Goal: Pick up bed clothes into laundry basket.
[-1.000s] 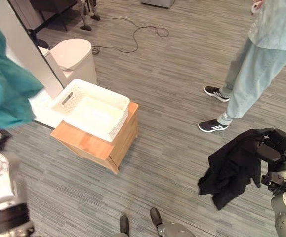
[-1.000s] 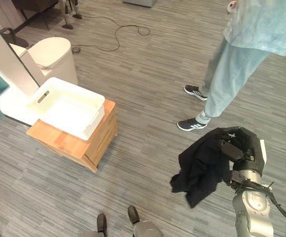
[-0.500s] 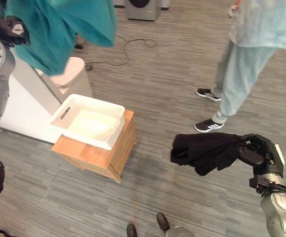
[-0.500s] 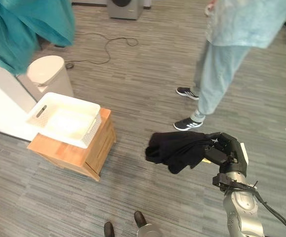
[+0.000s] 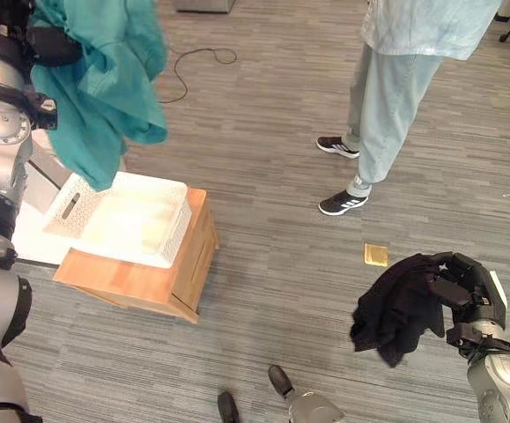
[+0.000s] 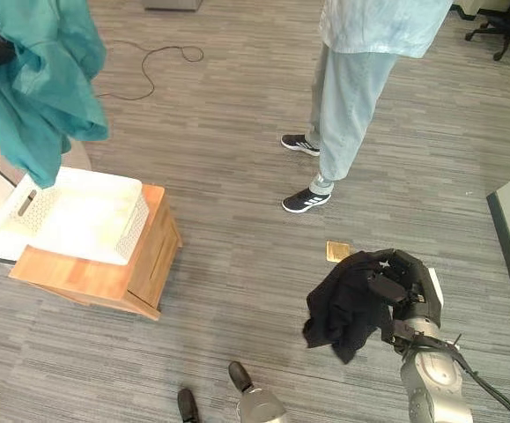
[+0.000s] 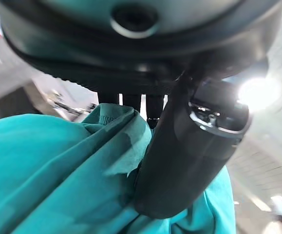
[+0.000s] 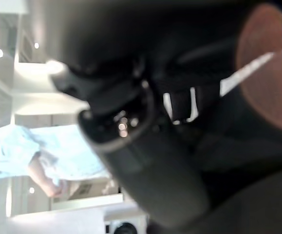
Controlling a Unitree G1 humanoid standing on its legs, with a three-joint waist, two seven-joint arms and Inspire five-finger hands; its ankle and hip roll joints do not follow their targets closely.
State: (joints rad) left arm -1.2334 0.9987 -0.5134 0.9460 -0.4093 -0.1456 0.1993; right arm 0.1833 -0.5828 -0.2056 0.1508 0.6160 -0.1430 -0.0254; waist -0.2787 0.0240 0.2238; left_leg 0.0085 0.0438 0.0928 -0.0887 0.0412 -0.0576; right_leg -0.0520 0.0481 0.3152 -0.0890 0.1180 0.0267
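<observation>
A teal garment (image 5: 105, 79) hangs from my left hand (image 5: 54, 46), held high at the far left, and its lower edge dangles just above the left end of the white laundry basket (image 5: 171, 231). In the left wrist view the thumb (image 7: 189, 146) presses into the teal cloth (image 7: 58, 180), so that hand is shut on it. A black garment (image 5: 395, 308) hangs bunched from my right hand (image 5: 461, 291) at the lower right, well above the floor and far to the right of the basket. The right hand's fingers curl round the black cloth (image 6: 347, 304).
The basket sits on a low wooden cabinet (image 5: 140, 278) beside a white partition panel (image 5: 27, 242). A person in pale blue clothes (image 5: 387, 97) stands at the back right. A small tan square (image 5: 376, 255) lies on the striped grey floor, and a black cord (image 5: 197, 66) trails behind.
The camera has swung, shifting the whole scene left. The teal garment now hangs lower over the basket's left end. The black garment, flung out leftward before, has dropped back beside my right hand.
</observation>
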